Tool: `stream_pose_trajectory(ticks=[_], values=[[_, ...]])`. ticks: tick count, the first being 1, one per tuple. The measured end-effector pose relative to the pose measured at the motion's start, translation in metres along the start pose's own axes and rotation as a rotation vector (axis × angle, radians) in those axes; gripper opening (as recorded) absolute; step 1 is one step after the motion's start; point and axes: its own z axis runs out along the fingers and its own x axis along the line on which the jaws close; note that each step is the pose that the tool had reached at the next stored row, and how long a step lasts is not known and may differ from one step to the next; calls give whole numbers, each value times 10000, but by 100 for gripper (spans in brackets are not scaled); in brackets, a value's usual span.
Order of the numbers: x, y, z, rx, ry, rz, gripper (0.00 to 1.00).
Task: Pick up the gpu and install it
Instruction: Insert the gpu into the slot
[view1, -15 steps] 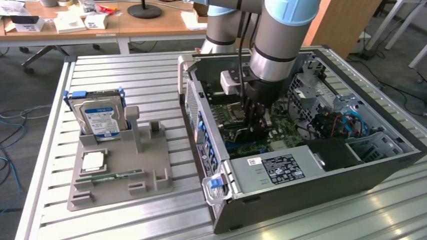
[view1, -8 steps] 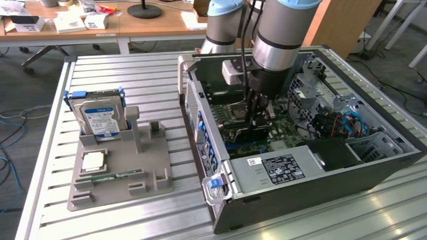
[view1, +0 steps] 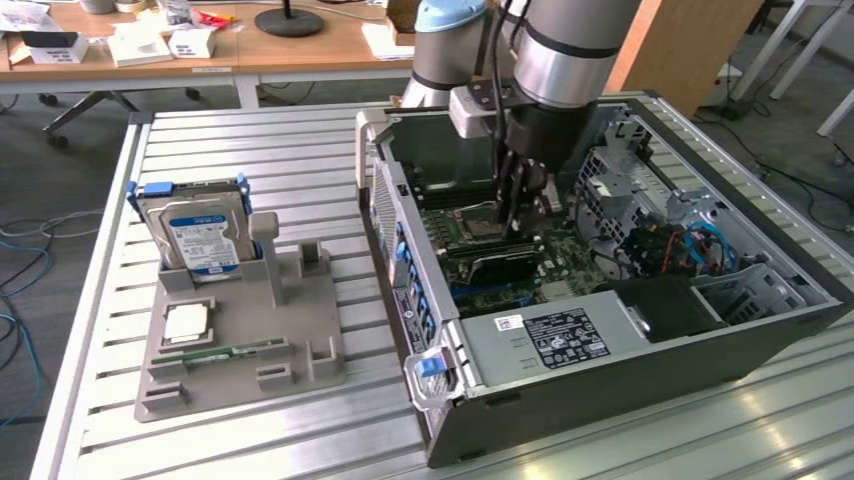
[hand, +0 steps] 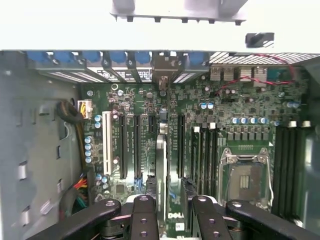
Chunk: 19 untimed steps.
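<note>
gpu (hand: 161, 170) | thin dark card seen edge-on | upright over motherboard slots | not gripped by claw (hand: 170, 210) fingers

The gpu (hand: 161, 170) shows as a pale silver-grey edge between the black gripper (hand: 170, 207) fingers. The motherboard (hand: 200, 107) at the wrist frame's centre is dark green, dotted with blue capacitors, carrying black slots and one white slot (hand: 106, 147). In the exterior view, the case (view1: 641, 370) at right is black outside, grey inside. At left, the hard drive (view1: 200, 235) is silver with a blue-and-white label, standing on a grey holder (view1: 240, 350). The slatted table (view1: 240, 150) is pale grey.
</note>
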Motion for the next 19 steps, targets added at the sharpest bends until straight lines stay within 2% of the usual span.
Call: stream_pose_trajectory(ticks=[13,17,19], values=[[-11,-7,-309,-1,1,0,33],[-14,-9,-387,0,1,0,33],[-15,-10,-394,1,-1,-1,33]])
